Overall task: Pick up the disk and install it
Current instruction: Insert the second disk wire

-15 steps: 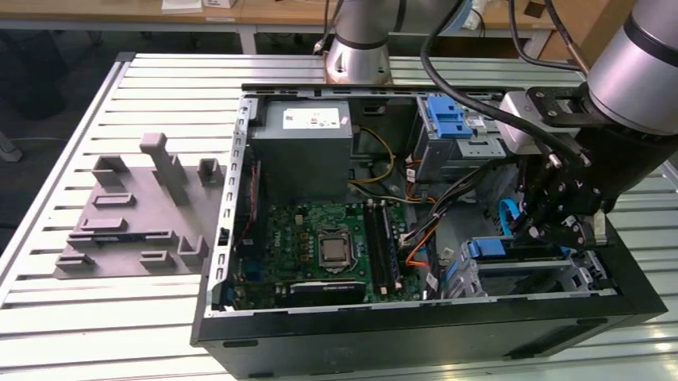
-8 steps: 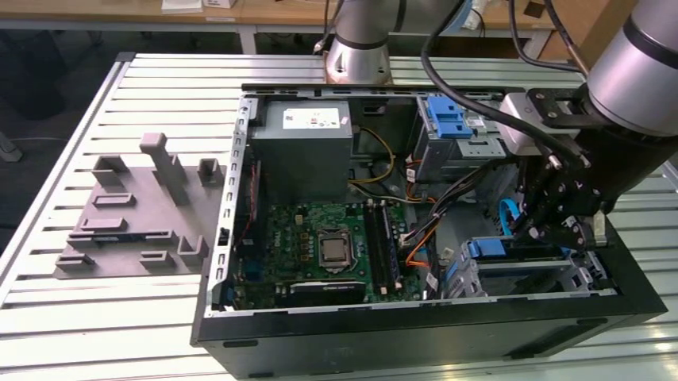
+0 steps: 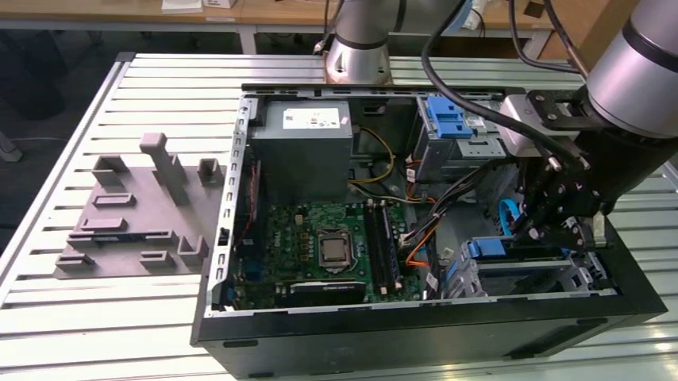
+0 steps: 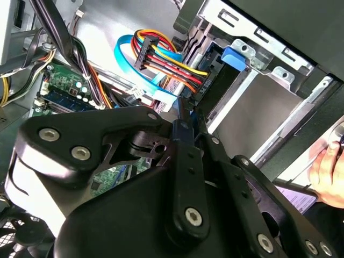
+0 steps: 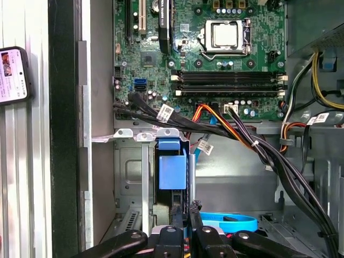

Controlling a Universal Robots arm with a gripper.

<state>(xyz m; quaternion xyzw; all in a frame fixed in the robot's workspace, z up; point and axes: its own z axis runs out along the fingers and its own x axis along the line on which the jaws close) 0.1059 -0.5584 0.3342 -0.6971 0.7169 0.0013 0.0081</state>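
One disk (image 5: 172,169) sits edge-on in the drive cage (image 5: 131,177) at the case's (image 3: 424,337) corner, the gripper (image 5: 185,217) with its fingers pinched closed at its rear edge, so any push should run straight along the cage rails, clear of the cable bundle (image 5: 258,148).

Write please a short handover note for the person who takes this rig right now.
Gripper: low inside the computer case, at the drive bay, close against the disk. Whether it is grasping the disk cannot be told.
Disk: on edge in the bay slot, its blue carrier facing outward.
Done: the disk is off the table and in the bay.
Left: full seating is not confirmed, and the gripper is not yet withdrawn.
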